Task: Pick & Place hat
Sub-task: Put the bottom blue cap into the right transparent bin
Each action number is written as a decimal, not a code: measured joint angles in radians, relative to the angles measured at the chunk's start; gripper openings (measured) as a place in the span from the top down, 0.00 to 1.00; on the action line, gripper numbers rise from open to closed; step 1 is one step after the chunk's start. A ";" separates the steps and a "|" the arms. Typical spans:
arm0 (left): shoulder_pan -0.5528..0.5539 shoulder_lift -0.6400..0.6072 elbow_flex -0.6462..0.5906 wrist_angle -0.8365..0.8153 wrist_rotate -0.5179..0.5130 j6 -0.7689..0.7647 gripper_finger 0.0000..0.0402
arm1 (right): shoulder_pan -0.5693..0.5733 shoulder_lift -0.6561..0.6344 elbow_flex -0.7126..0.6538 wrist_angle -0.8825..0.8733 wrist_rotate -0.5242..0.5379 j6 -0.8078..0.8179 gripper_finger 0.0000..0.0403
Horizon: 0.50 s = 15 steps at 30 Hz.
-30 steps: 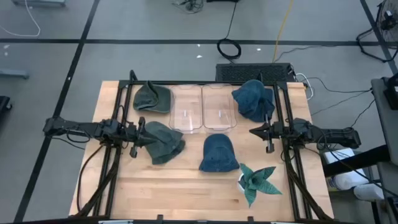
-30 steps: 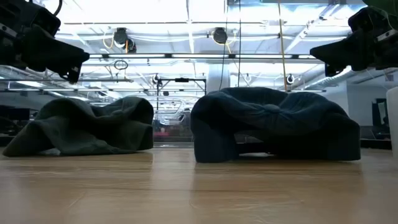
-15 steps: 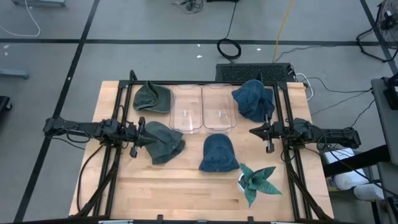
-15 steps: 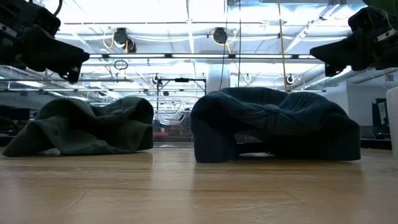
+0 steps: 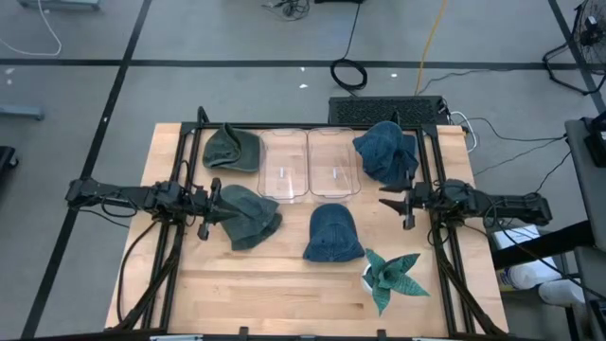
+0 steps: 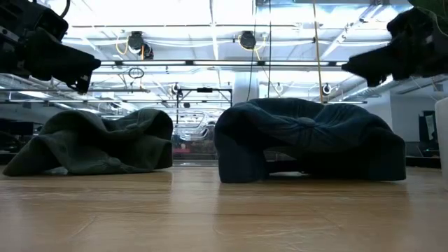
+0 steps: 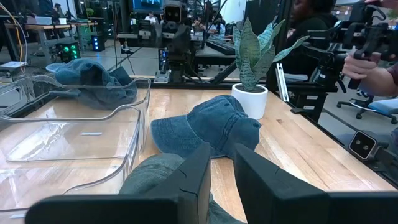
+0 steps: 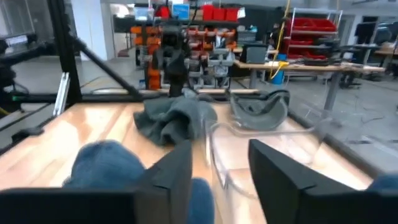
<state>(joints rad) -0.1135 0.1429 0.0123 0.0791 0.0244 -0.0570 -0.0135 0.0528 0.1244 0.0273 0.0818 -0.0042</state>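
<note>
The right gripper (image 5: 395,205), shut a moment ago, is now opened and holds nothing near the table's right edge, so a hat (image 5: 333,233) can be picked.

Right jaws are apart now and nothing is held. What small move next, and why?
Probably ease the right gripper toward the blue hat mid-table: its jaws stand open and empty, that hat lies loose just ahead, and the clear bins are empty.

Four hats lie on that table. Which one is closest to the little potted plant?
The blue hat at the table's middle, just beside the potted plant. The other blue hat and both green hats lie farther off.
</note>
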 joint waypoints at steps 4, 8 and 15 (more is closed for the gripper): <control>0.000 0.000 0.000 0.000 0.000 0.000 0.81 | 0.000 0.039 0.038 -0.008 0.000 0.000 0.52; 0.000 0.000 0.000 0.000 0.000 0.000 0.81 | 0.000 0.095 0.098 0.002 0.000 0.001 0.47; 0.000 0.000 0.000 0.000 0.000 0.000 0.81 | 0.000 0.216 0.219 0.006 0.049 0.052 0.47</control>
<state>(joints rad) -0.1139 0.1429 0.0124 0.0792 0.0242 -0.0570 -0.0135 0.2686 0.3435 0.0333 0.1311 0.0475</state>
